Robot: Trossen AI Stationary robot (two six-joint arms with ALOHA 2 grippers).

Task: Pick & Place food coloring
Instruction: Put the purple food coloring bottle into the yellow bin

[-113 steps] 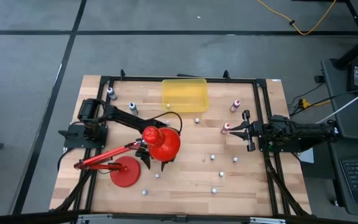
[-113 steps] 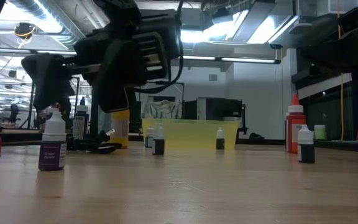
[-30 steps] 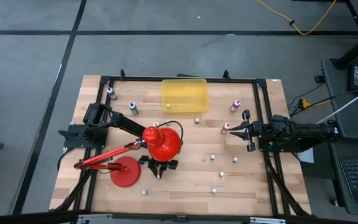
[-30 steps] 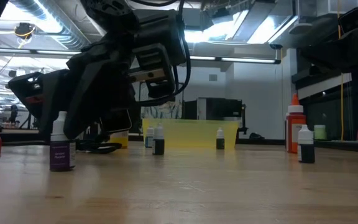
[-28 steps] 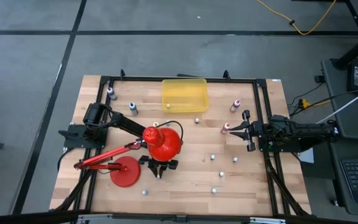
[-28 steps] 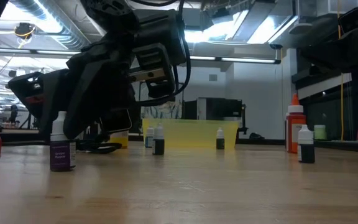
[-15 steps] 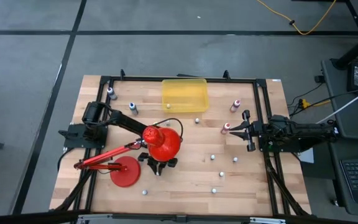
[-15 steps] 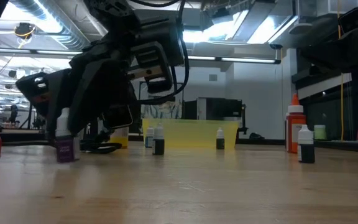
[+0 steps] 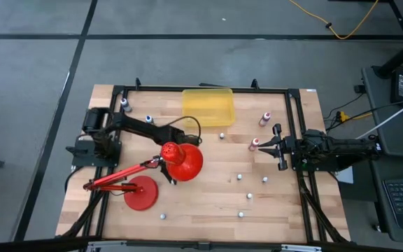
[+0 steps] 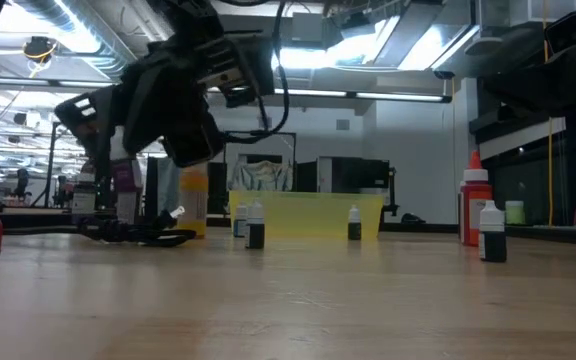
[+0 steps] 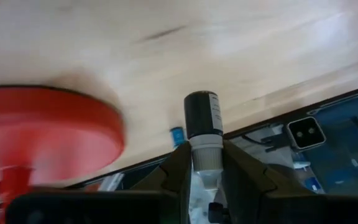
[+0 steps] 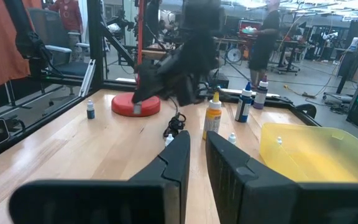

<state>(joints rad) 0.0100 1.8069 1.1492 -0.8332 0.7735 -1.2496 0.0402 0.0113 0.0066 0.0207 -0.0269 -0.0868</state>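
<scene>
Gripping food coloring bottle [image 11: 204,140], left claw [image 11: 202,163] (lifted off table).

The wooden table [image 9: 208,203] carries a yellow bin [image 9: 207,106] at its far edge, well apart from both claws. Just off the tips of the right claw [image 9: 264,148] stands a pink bottle [image 9: 254,144], and another [image 9: 264,119] stands near it, toward the bin side. Four small bottles [image 9: 249,196] are scattered on the boards between the right claw and the near edge. One more [image 9: 221,136] sits between the right claw and the bin. The red lamp base [image 9: 140,193] rests near the left claw [image 11: 204,163]. Two blue bottles [image 9: 149,122] stand behind that claw, at the far left corner. A lone bottle [image 9: 163,216] stands beside the lamp base, at the near edge.
</scene>
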